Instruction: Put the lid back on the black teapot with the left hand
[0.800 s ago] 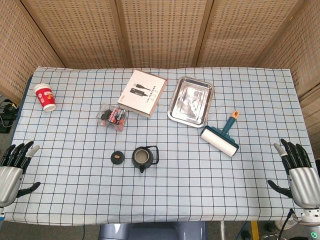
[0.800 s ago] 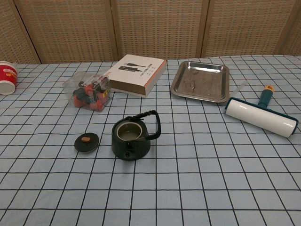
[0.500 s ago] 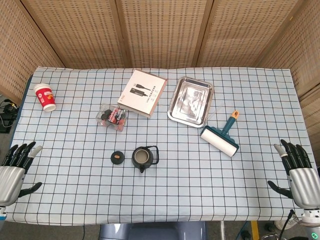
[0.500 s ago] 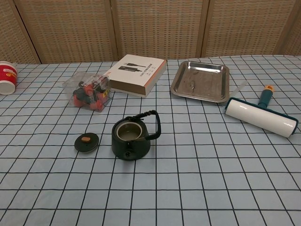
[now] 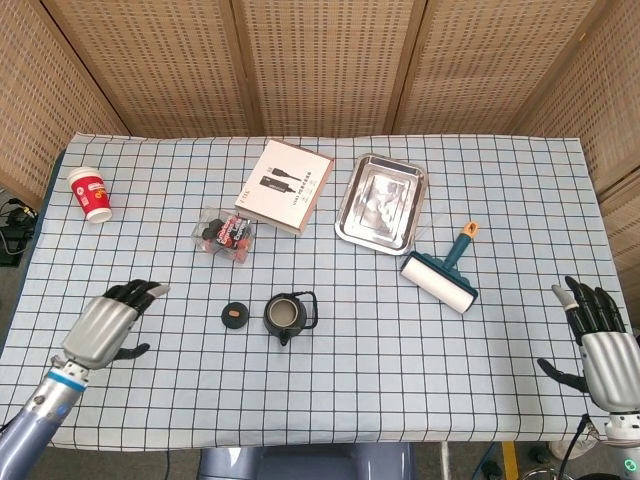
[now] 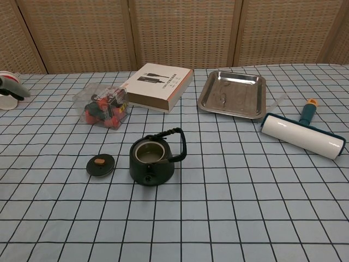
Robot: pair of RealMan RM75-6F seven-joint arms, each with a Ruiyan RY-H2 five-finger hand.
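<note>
The robot's left hand [image 5: 105, 325] hovers over the checked cloth of the bench [image 5: 520, 200], fingers [image 5: 140, 292] loosely spread and holding nothing, pointing past the far side of the lid [image 5: 234, 315], which lies flat on the cloth well apart from the hand. The lid, black with a small tan knob, sits just beside the black teapot [image 5: 286, 316], on the pot's left in the head view. The teapot stands upright and uncovered, its handle tipped to the right. In the chest view only a dark fingertip [image 6: 12, 87] of the left hand shows at the left edge, in front of the red-and-white cup [image 6: 6, 101].

The right hand [image 5: 605, 345] hovers at the bench's near right corner, fingers apart and empty. Behind the teapot lie a clear packet of red and black items [image 5: 226, 234], a brown-and-white box [image 5: 285, 186], a steel tray [image 5: 382, 203] and a lint roller [image 5: 441, 277] with a teal handle.
</note>
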